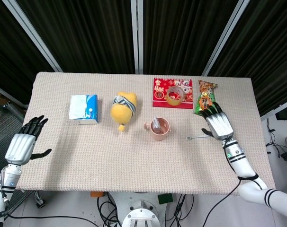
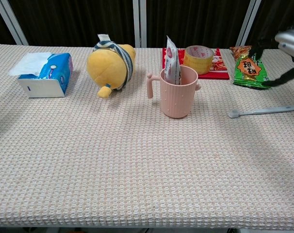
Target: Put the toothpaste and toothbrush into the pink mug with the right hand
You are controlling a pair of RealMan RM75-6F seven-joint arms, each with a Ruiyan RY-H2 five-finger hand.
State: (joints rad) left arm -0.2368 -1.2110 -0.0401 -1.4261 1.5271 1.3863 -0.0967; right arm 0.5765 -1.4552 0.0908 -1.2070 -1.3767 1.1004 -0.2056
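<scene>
- Your toothpaste (image 2: 172, 60) stands upright inside the pink mug (image 2: 176, 93), its flat crimped end poking above the rim; the print on the tube is too small to read.
- The mug is smooth pink with tiny dots and a looped handle on its left side in the chest view, sitting near the middle of the surface (image 2: 137, 165).
- The toothbrush (image 2: 261, 111), pale grey and slim, lies flat on the surface, well to the right of the mug.
- Your right hand (image 1: 218, 124) hovers over the handle end of the toothbrush with its dark fingers spread and nothing in it.
- Your left hand (image 1: 21, 144) hangs off the left edge of the surface, fingers apart, holding nothing.
- The green snack packet (image 2: 248, 68) carries black characters on its orange label; you cannot read them clearly.
- A roll of yellow tape (image 2: 199, 52) rests on a red printed card (image 1: 172, 86).
- A yellow plush toy (image 2: 111, 64) with a striped band and a blue tissue pack (image 2: 45, 74) lie further left.
- The surface wears a beige waffle-weave cloth; dark curtains (image 1: 86, 33) with pale frames hang behind.
</scene>
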